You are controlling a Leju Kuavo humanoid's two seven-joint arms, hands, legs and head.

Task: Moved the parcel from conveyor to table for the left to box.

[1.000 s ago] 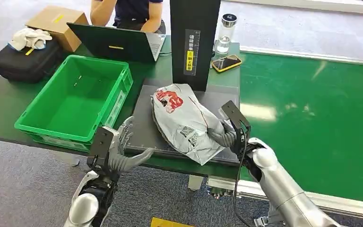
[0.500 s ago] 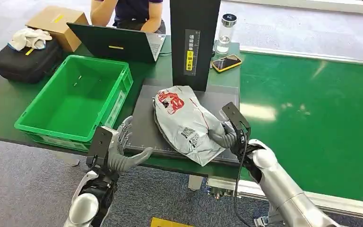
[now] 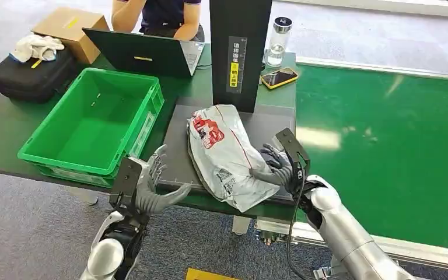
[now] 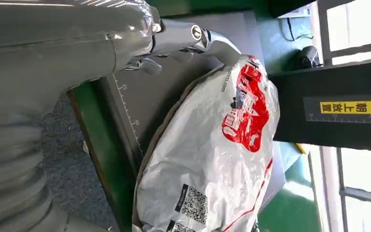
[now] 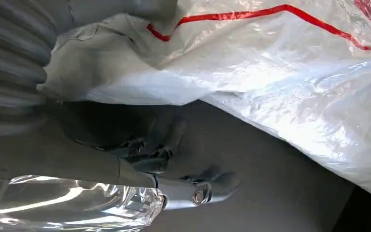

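The parcel (image 3: pixel 224 151), a grey-white plastic mailer with a red logo and a red stripe, lies on the dark grey mat (image 3: pixel 178 146) on the table. My right hand (image 3: pixel 275 166) sits at the parcel's right edge with its fingers spread and its thumb against the plastic. In the right wrist view the parcel (image 5: pixel 270 63) lies over the mat beside my right hand (image 5: pixel 101 159). My left hand (image 3: pixel 151 186) hovers open at the table's front edge, left of the parcel and apart from it. The left wrist view shows my left hand (image 4: pixel 125 34) reaching over the mat toward the parcel (image 4: pixel 222 159).
An empty green crate (image 3: pixel 93 119) stands left of the mat. A black upright column (image 3: pixel 239 52) rises just behind the parcel. The green conveyor (image 3: pixel 385 146) runs on the right. A laptop (image 3: pixel 146 55), phone (image 3: pixel 279 77), bottle (image 3: pixel 278 41) and a seated person (image 3: pixel 163 14) are at the back.
My right hand has let go of the parcel and spread its fingers. The parcel has settled flatter and its lower end slightly toward the table's front edge. My left hand has barely moved.
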